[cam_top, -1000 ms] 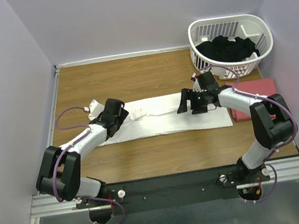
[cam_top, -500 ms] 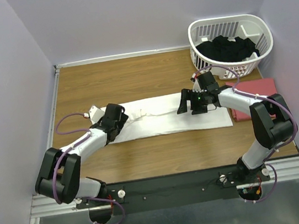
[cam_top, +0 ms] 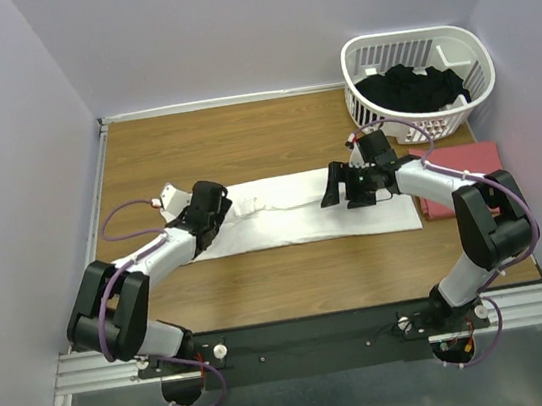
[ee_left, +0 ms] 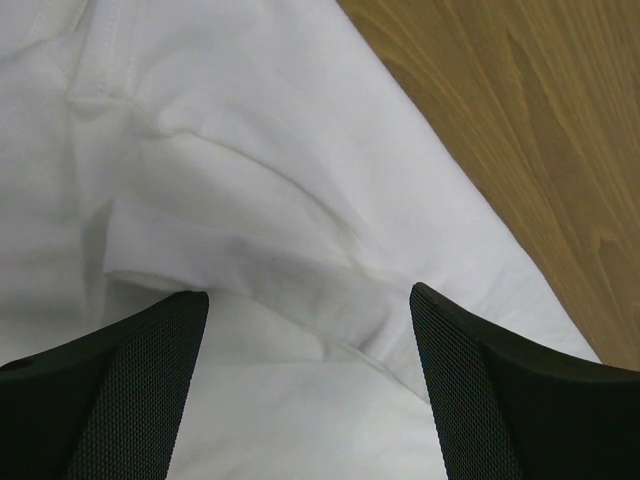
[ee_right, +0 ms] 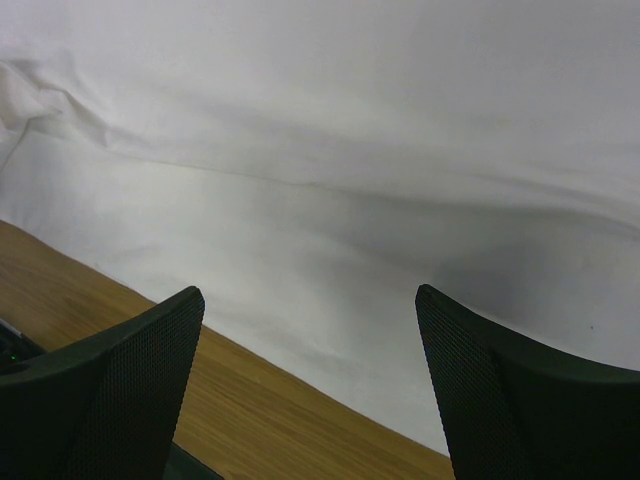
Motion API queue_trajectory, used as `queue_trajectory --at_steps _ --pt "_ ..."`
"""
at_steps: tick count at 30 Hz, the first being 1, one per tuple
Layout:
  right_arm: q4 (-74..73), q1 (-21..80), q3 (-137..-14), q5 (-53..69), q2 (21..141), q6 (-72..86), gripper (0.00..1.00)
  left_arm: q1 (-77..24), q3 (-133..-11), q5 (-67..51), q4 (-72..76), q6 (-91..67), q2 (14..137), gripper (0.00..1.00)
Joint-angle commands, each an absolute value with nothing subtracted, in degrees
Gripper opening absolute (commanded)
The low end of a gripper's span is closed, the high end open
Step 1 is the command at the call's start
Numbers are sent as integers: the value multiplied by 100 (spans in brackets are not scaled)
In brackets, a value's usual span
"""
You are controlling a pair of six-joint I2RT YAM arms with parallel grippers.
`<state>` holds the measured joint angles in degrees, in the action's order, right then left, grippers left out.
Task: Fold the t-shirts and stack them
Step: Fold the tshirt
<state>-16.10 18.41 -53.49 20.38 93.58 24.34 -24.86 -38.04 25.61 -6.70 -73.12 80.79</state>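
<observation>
The left pincer [ee_left: 308, 300] and right pincer [ee_right: 310, 295] hang spread over the white shirt [cam_top: 304, 221], which looks soft, limp and light. Pinch the fold directly under the left pincer.

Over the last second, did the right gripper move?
No. The right gripper sits at the same spot over the white t-shirt, just as close to the basket.

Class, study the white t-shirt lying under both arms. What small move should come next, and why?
Probably lower the left gripper and close its jaws on the left end of the white t-shirt. Its jaws stand open just over that cloth, gripping nothing, and the shirt lies as a long strip, not yet folded across.
</observation>
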Motion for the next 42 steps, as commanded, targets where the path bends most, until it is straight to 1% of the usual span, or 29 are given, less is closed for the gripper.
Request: queue_trajectory --at_steps 1,7,15,23,25,30,32,33,35,36,38,39,40,42 --pt "-1591 1855 -5282 2153 9272 2329 93 -2487 -4043 3102 -492 -7348 8209 89" --pt "-1600 1863 -5309 2197 9272 2285 93 -2329 -4306 3146 -387 -7225 8481 89" --pt "-1600 1863 -5335 2416 9264 2110 93 -1960 -4745 3041 -264 -6865 9149 89" --pt "-1573 1863 -5510 2900 9457 1846 93 -1802 -5115 2901 -176 -6513 9159 89" --pt "-1591 1863 -5519 2708 9483 1889 92 -1784 -5063 2822 -272 -6504 8940 88" --pt "-1617 1854 -5222 1575 9168 2135 91 -1775 -4703 2786 -895 -6530 8131 89" --pt "-1635 1785 -5072 1224 8974 2267 86 -1775 -4413 2786 -1282 -6618 7727 88" --pt "-1643 1758 -4906 1143 8913 2302 82 -1775 -4186 2769 -1379 -6636 7473 88" --pt "-1670 1688 -4756 941 8764 2425 77 -1767 -3930 2725 -1589 -6644 7235 87" --pt "-1687 1653 -4668 723 8719 2434 72 -1758 -3676 2655 -1634 -6679 7033 86" --pt "-1740 1635 -4623 520 8631 2426 66 -1740 -3429 2637 -1731 -6723 6856 86" --pt "-1801 1635 -4623 345 8613 2426 60 -1723 -3219 2637 -1766 -6811 6725 86" --pt "-1819 1635 -4640 204 8596 2417 58 -1636 -3130 2611 -1767 -6820 6680 85" --pt "-1881 1626 -4649 45 8613 2417 57 -1530 -2980 2558 -1662 -6820 6610 85"
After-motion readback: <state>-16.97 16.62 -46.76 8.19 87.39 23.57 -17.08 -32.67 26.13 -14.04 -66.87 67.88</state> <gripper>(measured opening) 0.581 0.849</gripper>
